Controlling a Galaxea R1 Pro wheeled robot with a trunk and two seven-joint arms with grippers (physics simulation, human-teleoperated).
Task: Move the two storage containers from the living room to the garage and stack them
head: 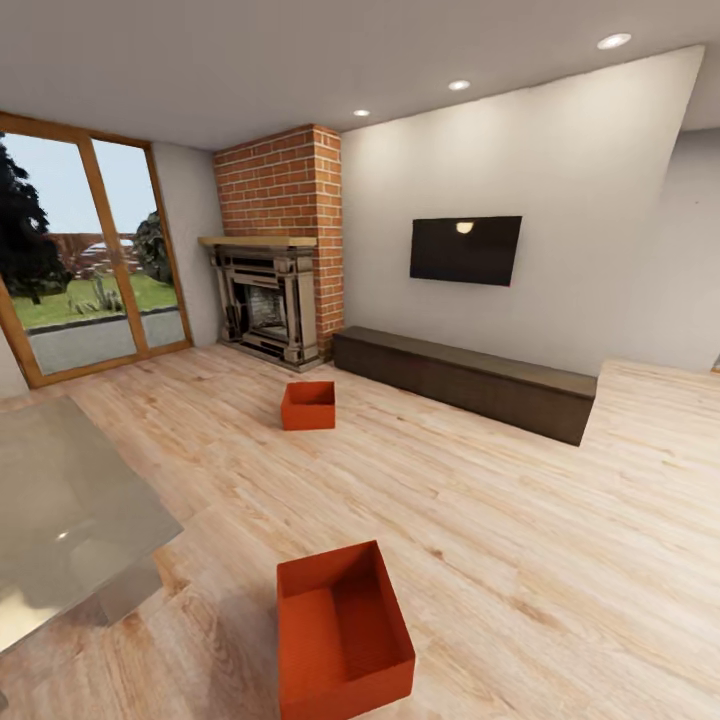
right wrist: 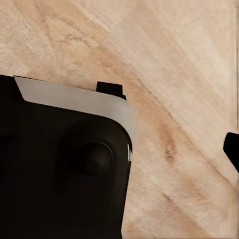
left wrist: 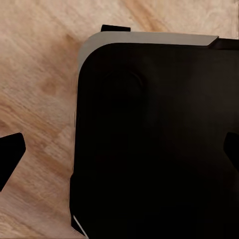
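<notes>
Left claw (left wrist: 119,154): from its wrist camera I see two dark fingertips (left wrist: 11,152) at opposite edges of the frame, spread wide with nothing between them, above the robot's black base (left wrist: 154,139) and the wood-plank floor (left wrist: 40,74). Right claw: its wrist camera gives me just one dark fingertip (right wrist: 232,149) at the frame edge, so I cannot tell how far it is open; nothing appears to be held there, and below it lie the same black base (right wrist: 59,179) and plank floor (right wrist: 174,74).

From the head camera, both storage containers sit on the living room floor (head: 500,520), open tops up and empty. The near container (head: 340,630) is just in front of me, low in the view. The far container (head: 308,405) is well apart from it, deeper in the room, near the foot of the red-brick fireplace (head: 275,270).

Beyond that, a long dark low cabinet (head: 465,380) runs along the white wall under a black wall screen (head: 466,250). A wood-framed glass door (head: 85,250) opens on greenery at my left. A pale glossy bench (head: 70,510) fills my lower left corner, close beside the near container.
</notes>
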